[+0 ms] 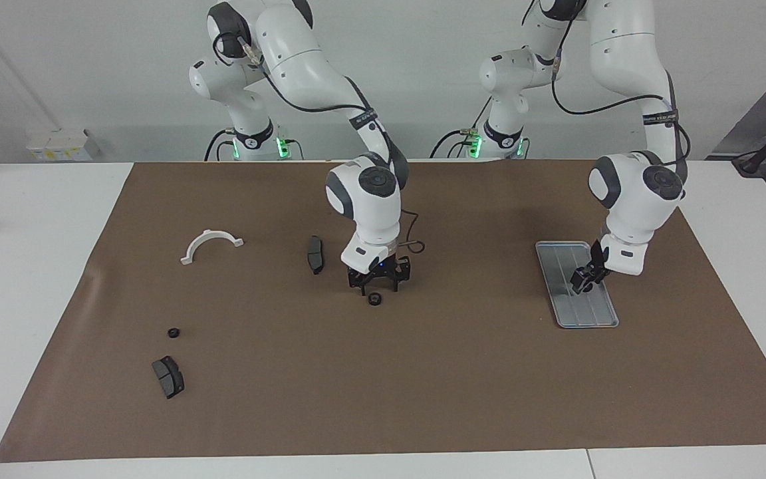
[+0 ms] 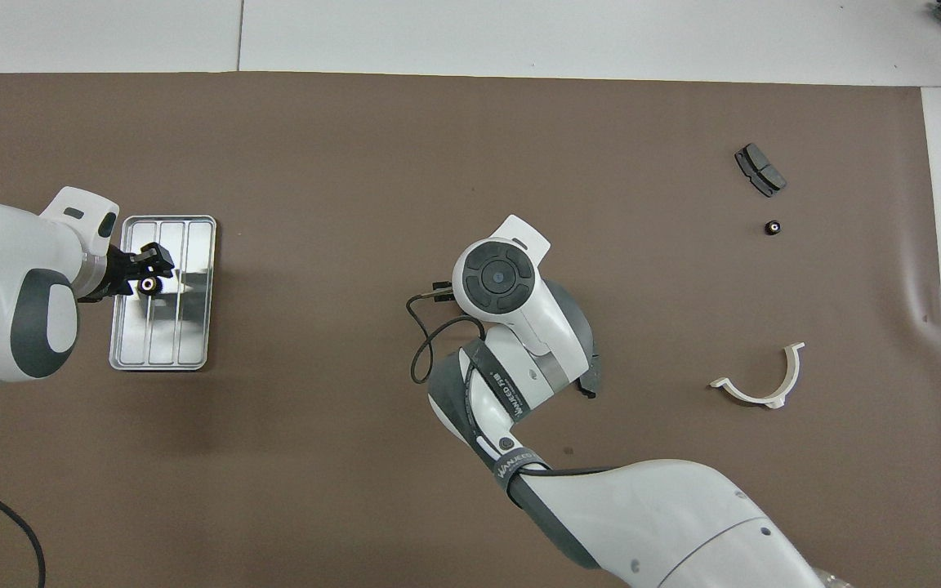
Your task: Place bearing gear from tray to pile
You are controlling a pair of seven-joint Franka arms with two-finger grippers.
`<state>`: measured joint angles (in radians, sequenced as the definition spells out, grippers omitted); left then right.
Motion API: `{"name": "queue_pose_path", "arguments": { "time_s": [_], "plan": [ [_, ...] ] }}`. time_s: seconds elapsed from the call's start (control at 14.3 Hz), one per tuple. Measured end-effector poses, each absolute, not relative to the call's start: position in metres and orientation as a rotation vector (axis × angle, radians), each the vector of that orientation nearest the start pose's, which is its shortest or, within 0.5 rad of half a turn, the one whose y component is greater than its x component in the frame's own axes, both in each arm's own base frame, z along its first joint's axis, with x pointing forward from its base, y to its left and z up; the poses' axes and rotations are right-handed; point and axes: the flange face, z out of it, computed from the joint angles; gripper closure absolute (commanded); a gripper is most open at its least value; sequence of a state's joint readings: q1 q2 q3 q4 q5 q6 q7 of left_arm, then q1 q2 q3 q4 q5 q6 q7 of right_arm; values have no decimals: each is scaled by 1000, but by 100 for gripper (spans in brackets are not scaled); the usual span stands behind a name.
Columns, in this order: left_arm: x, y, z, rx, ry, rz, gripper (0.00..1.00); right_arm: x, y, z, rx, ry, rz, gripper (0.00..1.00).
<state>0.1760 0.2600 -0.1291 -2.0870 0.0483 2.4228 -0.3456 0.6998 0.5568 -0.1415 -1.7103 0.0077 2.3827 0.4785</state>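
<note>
Silver-grey tray (image 2: pixel 193 327) lies at the left arm's end of the brown mat (image 1: pixel 423 399); over it the left gripper (image 2: pixel 149 278) hangs part open at a black bearing gear (image 2: pixel 147 285). Mid-mat, the right gripper (image 1: pixel 378 287) stands spread just over another gear (image 1: pixel 374 299).

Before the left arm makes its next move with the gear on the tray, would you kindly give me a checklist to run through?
1. Tray gear lies on the tray: ok.
2. Left gripper is down at the tray gear: ok.
3. Left gripper has a firm hold of it: cannot tell.
4. Drop spot by the pile gear and brake pad, at the right arm's end, is uncovered: ok.
5. Way there is free: probably not ok; the right gripper, jaws open, hangs low over a middle gear mid-table.
</note>
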Motion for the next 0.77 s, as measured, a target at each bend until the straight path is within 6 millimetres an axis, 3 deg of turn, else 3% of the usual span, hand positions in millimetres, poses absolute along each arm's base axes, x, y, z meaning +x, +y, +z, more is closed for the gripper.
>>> {"name": "queue_pose_path", "arguments": {
  "time_s": [0.14, 0.28, 0.42, 0.77],
  "plan": [
    [586, 29, 305, -3098, -565, -130, 35, 577, 369, 283, -3130, -149, -221, 38],
    [584, 29, 301, -3100, -564, -146, 51, 579, 366, 286, -3127, -142, -229, 45],
    [584, 30, 299, -3100, -563, -174, 100, 582, 364, 287, -3115, -133, -258, 52],
    [589, 29, 306, -3095, -538, -208, 100, 593, 352, 289, -3097, -100, -307, 76]
  ]
}}
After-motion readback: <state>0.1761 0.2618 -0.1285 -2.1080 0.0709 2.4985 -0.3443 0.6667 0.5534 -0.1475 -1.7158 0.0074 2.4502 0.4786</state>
